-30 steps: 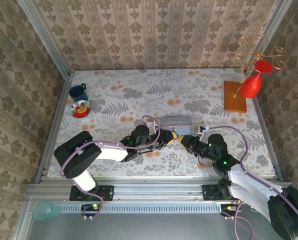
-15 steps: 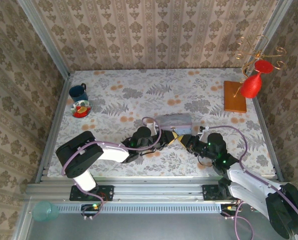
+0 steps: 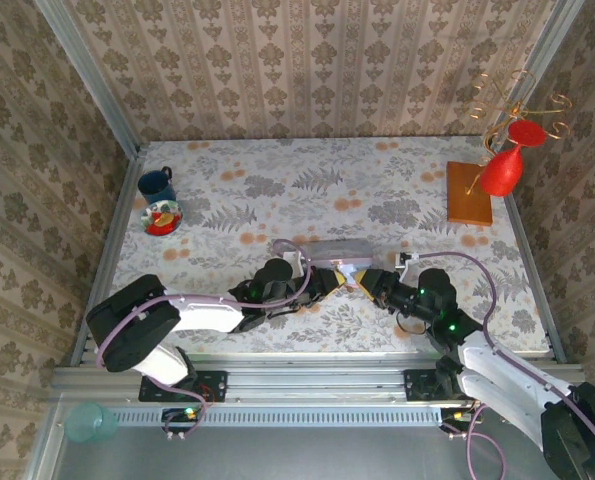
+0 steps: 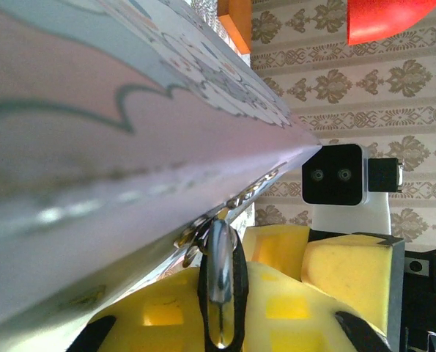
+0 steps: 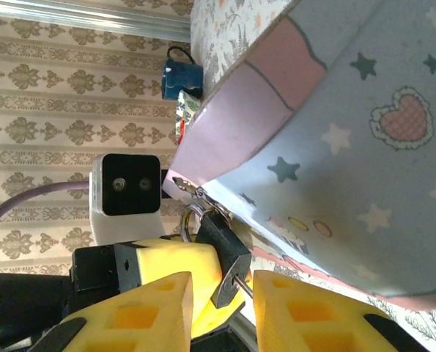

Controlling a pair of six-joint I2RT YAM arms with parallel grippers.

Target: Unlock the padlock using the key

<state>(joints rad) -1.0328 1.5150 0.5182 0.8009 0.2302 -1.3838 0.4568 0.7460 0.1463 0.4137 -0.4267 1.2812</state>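
Padlock (image 5: 221, 253) is pinched in the left fingers (image 4: 159, 312); right fingers (image 5: 305, 312) are parted around the key (image 5: 240, 283), so it could slip out unturned.

R gripper (image 5: 221, 287): yellow pads apart, clear gap.
Padlock (image 5: 223, 253): black, tilted, base dips into gap btwn pads.
Shackle (image 5: 191, 218): thru tin's hasp, just beyond tips.
Key (image 5: 240, 283): thin metal sliver at padlock base, in gap.
L gripper (image 5: 181, 253): yellow pad against padlock, opposite.
Tin box (image 5: 327, 147): pastel, stars + heart, just beyond tips.
Mug (image 5: 181, 73): blue, well beyond.
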